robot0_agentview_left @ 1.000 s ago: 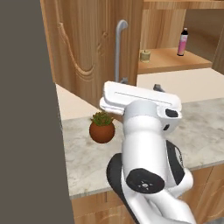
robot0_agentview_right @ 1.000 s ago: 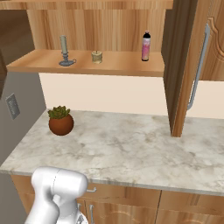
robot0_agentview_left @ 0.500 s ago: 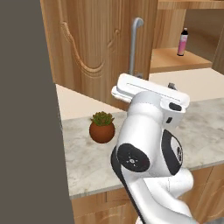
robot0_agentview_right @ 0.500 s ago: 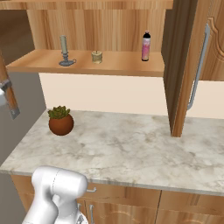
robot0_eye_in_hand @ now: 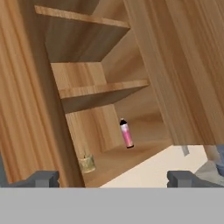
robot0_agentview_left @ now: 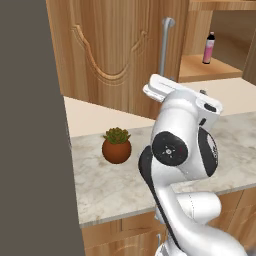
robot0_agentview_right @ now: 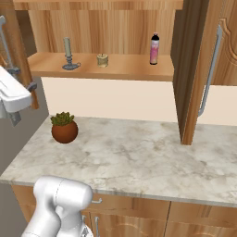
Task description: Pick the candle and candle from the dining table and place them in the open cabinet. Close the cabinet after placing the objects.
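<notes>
Overhead, open cabinet (robot0_agentview_right: 106, 69), marbled dining table (robot0_agentview_right: 134, 157) beneath

Pretty plain kitchen: cream wall (robot0_agentview_right: 111, 99) behind, dark grey panel (robot0_agentview_left: 30, 130) on the left, small potted succulent in a round terracotta pot (robot0_agentview_right: 64, 128) near the table's back-left corner.

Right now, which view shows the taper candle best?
The right base view: the taper candle stands upright and unobstructed on its dark dish, on the cabinet shelf left of the stubby candle. In the left base view and the hand view I cannot make it out; the hand view shows the stubby candle beside the door edge.
</notes>
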Robot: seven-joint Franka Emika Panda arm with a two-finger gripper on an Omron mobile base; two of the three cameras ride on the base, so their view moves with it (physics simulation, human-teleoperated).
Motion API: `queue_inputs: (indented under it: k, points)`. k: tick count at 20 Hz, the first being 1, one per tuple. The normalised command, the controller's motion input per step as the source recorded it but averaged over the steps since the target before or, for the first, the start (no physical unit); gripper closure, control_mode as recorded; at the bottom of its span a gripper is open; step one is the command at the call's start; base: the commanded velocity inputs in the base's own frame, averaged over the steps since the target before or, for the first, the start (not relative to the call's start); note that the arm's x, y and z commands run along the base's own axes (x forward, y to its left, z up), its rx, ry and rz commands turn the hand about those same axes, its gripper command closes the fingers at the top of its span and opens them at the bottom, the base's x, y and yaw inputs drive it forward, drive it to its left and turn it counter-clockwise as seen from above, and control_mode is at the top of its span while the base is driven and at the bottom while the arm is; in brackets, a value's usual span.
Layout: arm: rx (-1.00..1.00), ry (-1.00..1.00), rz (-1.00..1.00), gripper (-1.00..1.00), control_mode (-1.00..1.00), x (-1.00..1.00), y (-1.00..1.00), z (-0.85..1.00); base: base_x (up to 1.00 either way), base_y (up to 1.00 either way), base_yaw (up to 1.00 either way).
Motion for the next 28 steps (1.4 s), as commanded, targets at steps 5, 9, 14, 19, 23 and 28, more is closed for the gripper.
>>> queue_inputs:
  k: [5,9,14,19,23,28]
  points:
    - [0.07,0.07,0.25,-1.00,-1.00,0.52,-0.28,-0.14,0.00,0.00,0.00]
    - [0.01,0.15,0.30,-1.00,-1.00,0.56,-0.19,-0.17,0.00,0.00,0.00]
    - [0.00,0.24,0.22,-1.00,-1.00,0.64,-0.12,-0.23,0.00,0.00,0.00]
    - [0.00,0.20,0.15,-1.00,-1.00,0.72,-0.04,-0.24,0.00,0.00,0.00]
    - [0.00,0.13,0.13,-1.00,-1.00,0.73,-0.01,-0.24,0.00,0.00,0.00]
    - [0.00,0.01,0.07,-1.00,-1.00,0.69,0.04,-0.30,0.00,0.00,0.00]
